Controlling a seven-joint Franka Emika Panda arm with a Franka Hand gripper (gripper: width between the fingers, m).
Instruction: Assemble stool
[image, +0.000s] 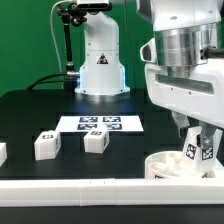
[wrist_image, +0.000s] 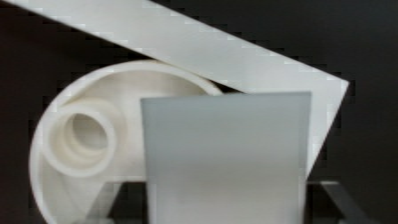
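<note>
Leg block (wrist_image: 226, 150) clamped in hand (image: 203, 152), directly over seat disc (wrist_image: 98, 92).

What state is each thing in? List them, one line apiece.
Jaws: shut on the held leg.
Held leg: clamped, over the seat; whether it touches the seat cannot be told.
Seat: lying flat on the table, not gripped.
Left leg: loose on the table.
Middle leg: loose on the table, apart from the left leg.
Marker board: flat on the table.
</note>
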